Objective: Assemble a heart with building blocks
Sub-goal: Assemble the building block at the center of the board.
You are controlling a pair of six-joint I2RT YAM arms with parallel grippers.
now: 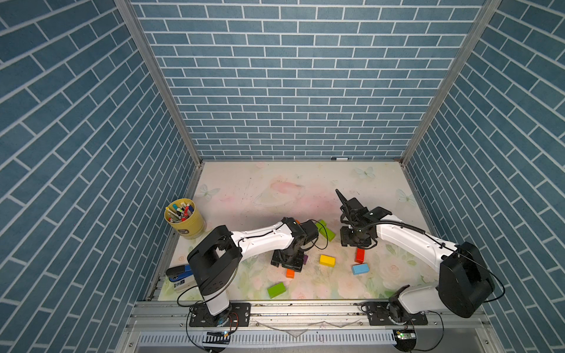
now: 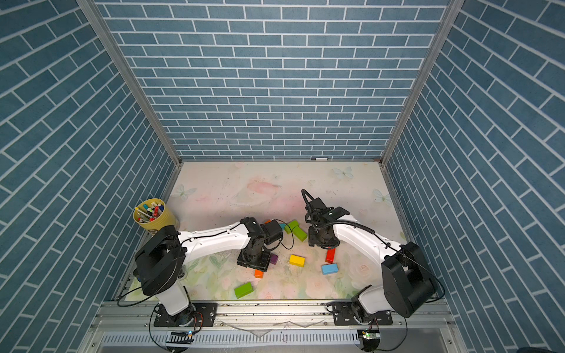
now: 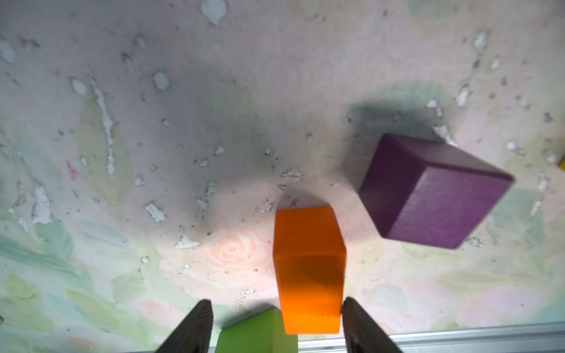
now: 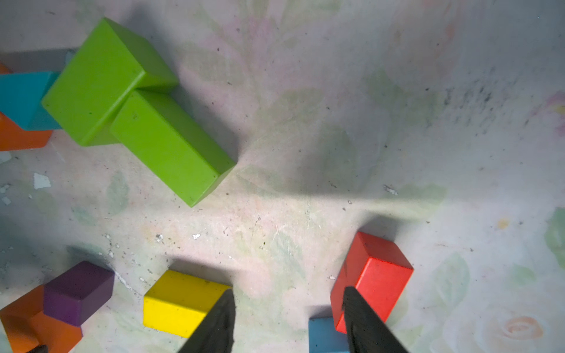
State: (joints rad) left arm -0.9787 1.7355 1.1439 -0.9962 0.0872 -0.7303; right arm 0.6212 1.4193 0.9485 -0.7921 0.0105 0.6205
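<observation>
Left wrist view: left gripper (image 3: 276, 302) low over a glossy orange rectangular brick (image 3: 307, 275), fingers partly open and astride it. One pad touching the brick's side, the other off it with a clear gap. Nothing clamped yet. Purple cube (image 3: 434, 195) just beside, apart from the brick.

Right wrist view: right gripper (image 4: 289, 290) partly open, empty, hanging above the bare floral table (image 4: 305, 122) between a yellow brick (image 4: 180, 302) and a red brick (image 4: 376, 275). Light-blue brick (image 4: 324, 334) close by.

Heart barely begun, by the look of it. Only a far-centre cluster joined: two green bricks (image 1: 327, 233) touching, with a teal triangle (image 4: 21, 97) and a second orange brick (image 4: 21, 137) against them on the left. Remaining blocks loose nearer the robot, a third green brick (image 1: 276, 289) alone at the near edge.

Step in hand, probably: picking up the orange brick. Next move calls for closing squarely on its long sides, lifting clear of the purple cube, then carrying toward the cluster.

Pose: left arm (image 1: 263, 238) stretched from the near-left base to centre, wrist bent straight down. Right arm (image 1: 406, 241) folded high at the right, forearm reaching left, wrist down over the red brick's far end.
</observation>
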